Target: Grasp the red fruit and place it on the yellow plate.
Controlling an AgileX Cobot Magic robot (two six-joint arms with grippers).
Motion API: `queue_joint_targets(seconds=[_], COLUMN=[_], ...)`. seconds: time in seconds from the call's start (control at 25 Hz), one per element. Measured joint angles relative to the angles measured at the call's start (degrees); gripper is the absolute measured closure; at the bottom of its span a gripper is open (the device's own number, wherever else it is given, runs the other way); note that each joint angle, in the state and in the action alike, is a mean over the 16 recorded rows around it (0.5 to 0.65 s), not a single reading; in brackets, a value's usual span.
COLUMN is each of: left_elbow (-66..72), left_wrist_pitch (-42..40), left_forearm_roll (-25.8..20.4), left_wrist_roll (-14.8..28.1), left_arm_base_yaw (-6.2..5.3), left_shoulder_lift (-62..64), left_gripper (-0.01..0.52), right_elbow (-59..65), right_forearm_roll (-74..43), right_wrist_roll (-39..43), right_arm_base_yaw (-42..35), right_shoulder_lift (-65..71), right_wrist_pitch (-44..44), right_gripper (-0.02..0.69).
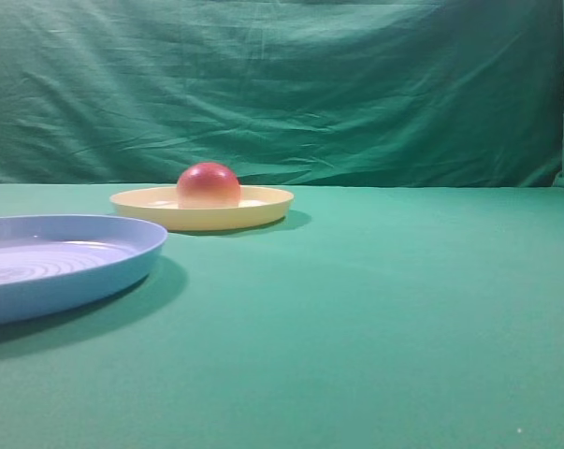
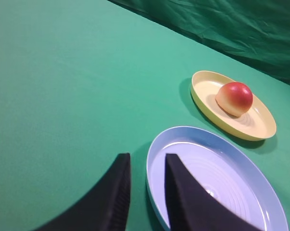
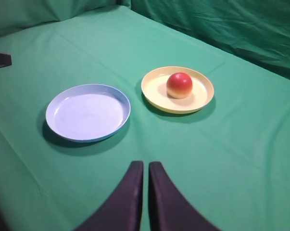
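**Two plates, fruit on the yellow one**

Left: blue plate [image 1: 66, 257] on the green surface [image 1: 375, 318], nothing on it. Left fingers [image 2: 113, 192] hang over its near rim, parted, holding nothing. Centre: red fruit [image 1: 208, 185] sits flat side down inside the yellow plate [image 1: 263, 208]. Right fingers [image 3: 132, 197] pressed together, holding nothing, well apart from both plates.

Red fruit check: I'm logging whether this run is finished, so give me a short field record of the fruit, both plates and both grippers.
red fruit: resting on the yellow plate, touched by nothing
yellow plate: on the green cloth, beside the blue plate
blue plate: holds nothing
left gripper: narrow gap between the fingers, holding nothing, over the blue plate's edge
right gripper: shut, holding nothing, away from both plates
task state: fruit appears placed
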Motion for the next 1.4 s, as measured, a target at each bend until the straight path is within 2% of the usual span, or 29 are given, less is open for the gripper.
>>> queue_joint_targets(seconds=[0.4,0.64,1.0,1.4], left_elbow=[0.00,0.00,0.00,0.00], left_wrist_pitch=[0.00,0.00,0.00,0.00], left_forearm_roll=[0.00,0.00,0.00,0.00], left_wrist_roll=[0.00,0.00,0.00,0.00], left_arm_base_yaw=[0.00,0.00,0.00,0.00], left_shoulder_lift=[0.00,0.00,0.00,0.00], left_gripper=[0.357,0.357,0.357,0.357], right_elbow=[13.15,20.57,27.87,29.49], right_forearm_roll=[-0.82,-0.84,-0.79,-0.77], right_wrist_roll=[0.00,0.03,0.28,0.93], right_arm_base_yaw=[-13.76,-19.02,-20.84,-20.88], right_shoulder_lift=[-10.06,-14.90,-16.59,-16.60], right_wrist_pitch=[-9.49,-13.54,-16.20,-14.75], right_gripper=[0.665,0.665,0.665,0.665])
